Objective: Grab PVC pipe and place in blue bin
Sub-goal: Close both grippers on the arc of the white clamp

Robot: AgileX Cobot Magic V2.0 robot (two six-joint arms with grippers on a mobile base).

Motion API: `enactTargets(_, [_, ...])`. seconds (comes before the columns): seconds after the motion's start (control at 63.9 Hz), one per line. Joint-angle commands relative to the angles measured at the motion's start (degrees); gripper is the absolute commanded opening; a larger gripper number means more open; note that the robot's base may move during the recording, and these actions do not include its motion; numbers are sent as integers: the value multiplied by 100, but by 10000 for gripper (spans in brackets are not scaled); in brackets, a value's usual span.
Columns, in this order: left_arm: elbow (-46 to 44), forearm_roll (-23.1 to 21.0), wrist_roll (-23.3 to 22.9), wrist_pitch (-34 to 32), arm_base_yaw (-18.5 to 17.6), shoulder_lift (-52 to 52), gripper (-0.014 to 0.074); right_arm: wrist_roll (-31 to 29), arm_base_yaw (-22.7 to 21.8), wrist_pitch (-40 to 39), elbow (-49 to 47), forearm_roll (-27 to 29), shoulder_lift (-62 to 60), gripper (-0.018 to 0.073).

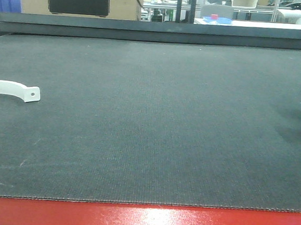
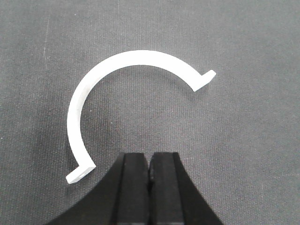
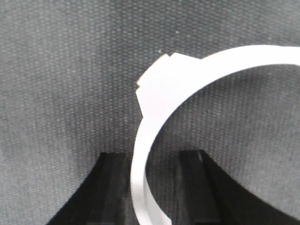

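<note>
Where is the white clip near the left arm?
Front view: the white clip lies at the left edge of the mat, just ahead of the shut left gripper.

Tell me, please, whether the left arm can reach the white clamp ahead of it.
Probably yes: the white clamp lies flat on the mat ahead of the left gripper, nothing between; its fingers are shut, though.

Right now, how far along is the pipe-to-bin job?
Nothing looks done yet: one clip lies on the mat before the shut left gripper. In hand: the open right gripper straddles a second clip, not clamped. Left: grip, lift and bin both.
</note>
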Motion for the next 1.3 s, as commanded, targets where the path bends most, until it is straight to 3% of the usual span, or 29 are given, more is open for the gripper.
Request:
enactTargets(0.0, [-50, -63, -46, 39, 5, 9, -111, -29, 2, 22, -26, -34, 47, 120])
enactTargets(0.172, [-62, -27, -576, 535, 5, 9, -111, -29, 2, 130, -82, -34, 47, -172])
enactTargets(0.329, [-324, 399, -611, 1295, 51, 222, -111, -29, 2, 567, -407, 24, -25, -160])
enactTargets(0.454, [-771, 560, -601, 1736, 353, 758, -111, -29, 2, 994, -712, 176, -210, -160])
enactTargets(0.689, [-1491, 527, 147, 1518, 897, 2001, -105, -29, 2, 1075, -766, 284, -667, -160])
enactTargets(0.767, [-1646, 560, 212, 1435, 916, 2321, -45, -29, 2, 1075, -766, 296, -703, -160])
enactTargets(0.861, [-1803, 527, 260, 1213, 894, 2729, 145, -29, 2, 1075, -766, 308, -701, -160])
enactTargets(0.971, [-1958, 527, 316, 1161, 894, 3096, 299, -29, 2, 1054, -766, 308, -701, -160])
enactTargets(1.284, [-2107, 594, 316, 934, 894, 3832, 276, -58, 2, 979, -766, 308, -701, -162])
